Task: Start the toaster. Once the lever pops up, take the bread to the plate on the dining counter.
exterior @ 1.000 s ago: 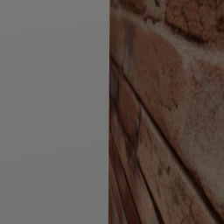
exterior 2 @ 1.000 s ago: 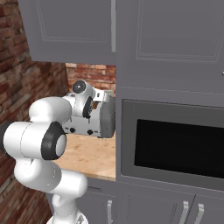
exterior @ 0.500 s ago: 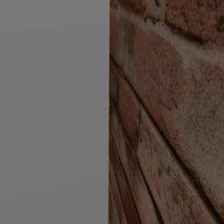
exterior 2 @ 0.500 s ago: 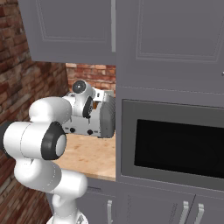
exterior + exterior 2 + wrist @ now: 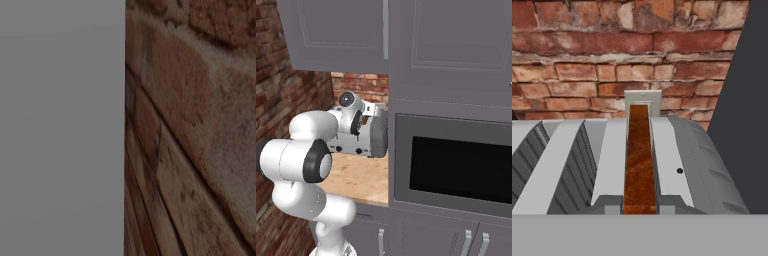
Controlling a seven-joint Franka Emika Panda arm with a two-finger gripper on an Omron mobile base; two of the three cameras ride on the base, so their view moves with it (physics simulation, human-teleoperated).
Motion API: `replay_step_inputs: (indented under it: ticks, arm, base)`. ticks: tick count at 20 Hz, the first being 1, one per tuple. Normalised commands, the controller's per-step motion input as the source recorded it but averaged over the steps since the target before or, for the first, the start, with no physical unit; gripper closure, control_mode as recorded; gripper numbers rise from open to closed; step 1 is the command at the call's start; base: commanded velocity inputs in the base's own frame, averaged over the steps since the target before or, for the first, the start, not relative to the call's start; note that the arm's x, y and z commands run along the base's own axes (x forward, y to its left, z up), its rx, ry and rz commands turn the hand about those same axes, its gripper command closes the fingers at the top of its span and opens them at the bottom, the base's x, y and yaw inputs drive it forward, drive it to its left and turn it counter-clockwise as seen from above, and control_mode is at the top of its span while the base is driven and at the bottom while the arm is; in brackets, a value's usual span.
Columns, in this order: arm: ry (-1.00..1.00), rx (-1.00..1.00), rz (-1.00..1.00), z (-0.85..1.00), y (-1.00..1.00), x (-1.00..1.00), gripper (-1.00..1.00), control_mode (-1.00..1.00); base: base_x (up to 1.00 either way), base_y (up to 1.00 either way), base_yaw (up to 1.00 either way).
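Fingers apart over the toaster [image 5: 662,165]; bread [image 5: 639,160] edge-on mid-frame in its slot, brick wall [image 5: 612,60] close behind, cabinet side [image 5: 747,100] at right.

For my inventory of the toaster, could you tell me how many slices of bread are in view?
1. The bread stands on edge in the toaster's right-hand slot, seen from above in the hand view. The slot to its left is in shadow, so another slice there could be hidden.
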Motion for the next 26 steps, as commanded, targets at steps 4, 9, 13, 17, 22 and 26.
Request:
replay_step_inputs:
  ticks: [4,9,13,17,22,26]
  arm:
    - [0.00,0.00,0.00,0.00,0.00,0.00,1.00,-1.00]
    - [-0.09,0.00,0.00,0.03,0.00,-0.06,1.00,-1.00]
    - [-0.09,0.00,0.00,0.22,0.00,-0.04,1.00,-1.00]
    - [-0.13,0.00,0.00,0.33,0.00,-0.17,1.00,-1.00]
    - [-0.15,0.00,0.01,0.42,0.00,-0.20,1.00,-1.00]
    - [-0.19,0.00,0.00,0.38,0.00,-0.32,1.00,-1.00]
  base:
    - [0.00,0.00,0.00]
    - [0.00,0.00,0.00]
    - [0.00,0.00,0.00]
    - [0.00,0.00,0.00]
    - [0.00,0.00,0.00]
    - [0.00,0.00,0.00]
